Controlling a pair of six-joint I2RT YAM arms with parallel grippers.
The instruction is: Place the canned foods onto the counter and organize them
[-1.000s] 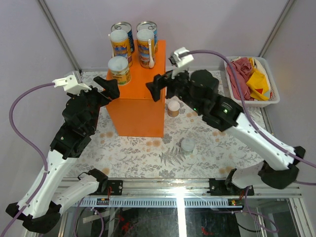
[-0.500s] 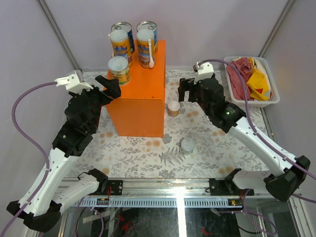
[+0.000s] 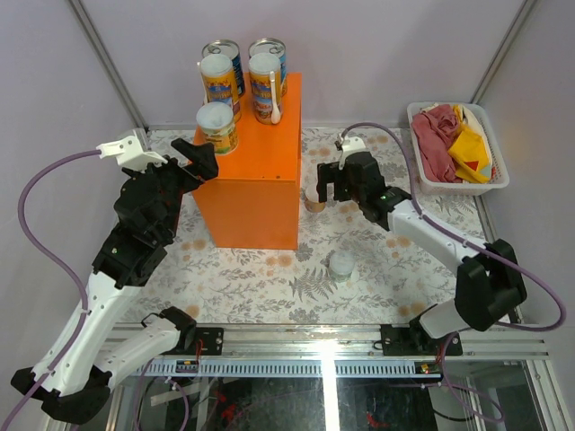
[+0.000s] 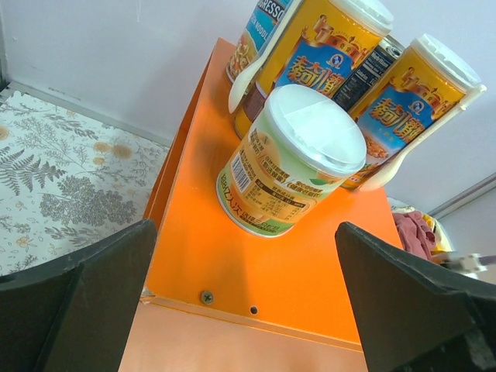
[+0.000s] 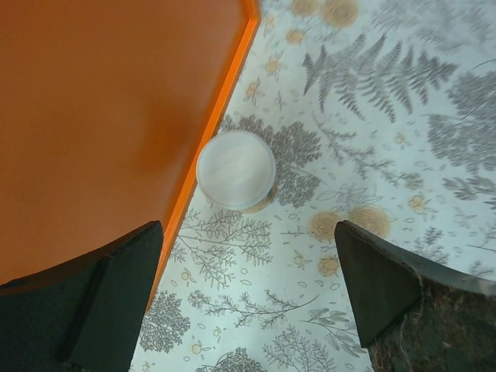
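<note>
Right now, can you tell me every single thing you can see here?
blue-labelled cans: two, silver tops, at the back of the box top
tall cans: two, yellow-orange with white lids, just in front of the blue ones
short can: one, pale lid, near-left on the box top
small cans: two, pale lids, on the table; one beside the box, one nearer the arms
orange box: one, bright orange, standing on the table
basket: one, white, far right
cloths: red and yellow, in the basket
table: one, fern-patterned top
left claw: black, open, at the box's left edge
right claw: black, open, over the small can beside the box
</note>
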